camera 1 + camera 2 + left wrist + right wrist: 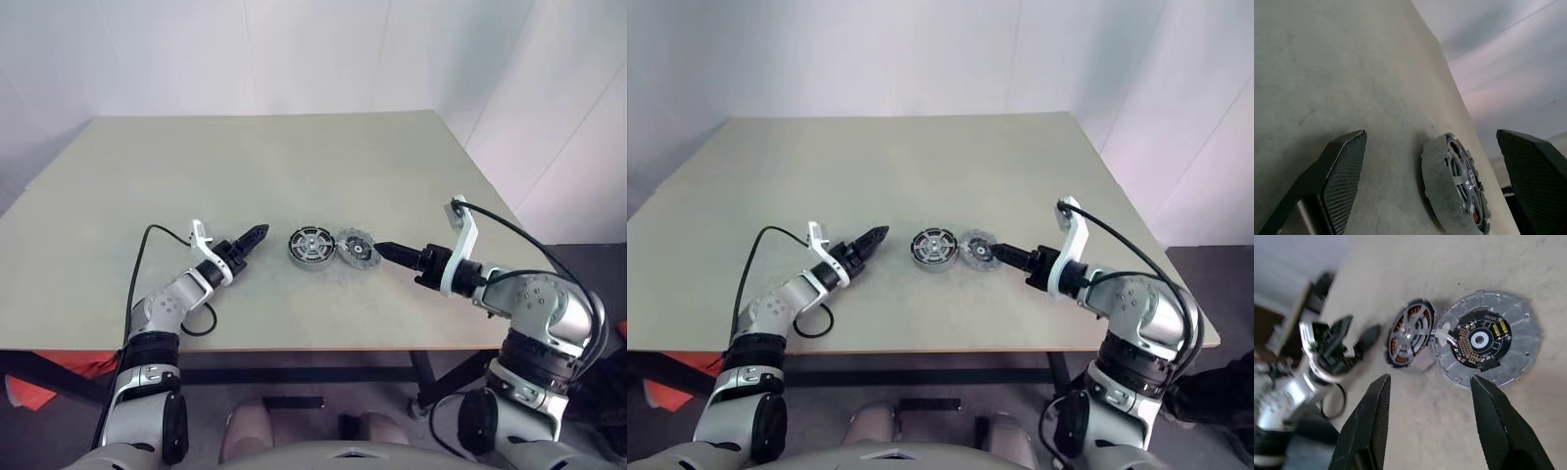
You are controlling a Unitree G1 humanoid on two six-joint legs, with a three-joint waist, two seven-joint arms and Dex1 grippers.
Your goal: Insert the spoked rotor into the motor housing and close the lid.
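Motor housing (312,247) lay mid-tabletop (294,157), spoked rotor seated inside, lid (358,249) flat, touching beside it. Left gripper (252,238) and right gripper (384,250) flanked the pair, jaws released, empty.

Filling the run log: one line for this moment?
left gripper open | right gripper open | motor housing beside lid

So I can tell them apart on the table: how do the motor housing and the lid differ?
The motor housing is a thick puck with coppery windings behind silver spokes; the lid is a thin flat disc with a dark centre. The housing lies nearer the left gripper, the lid nearer the right gripper. Both are round, similar in width, side by side.
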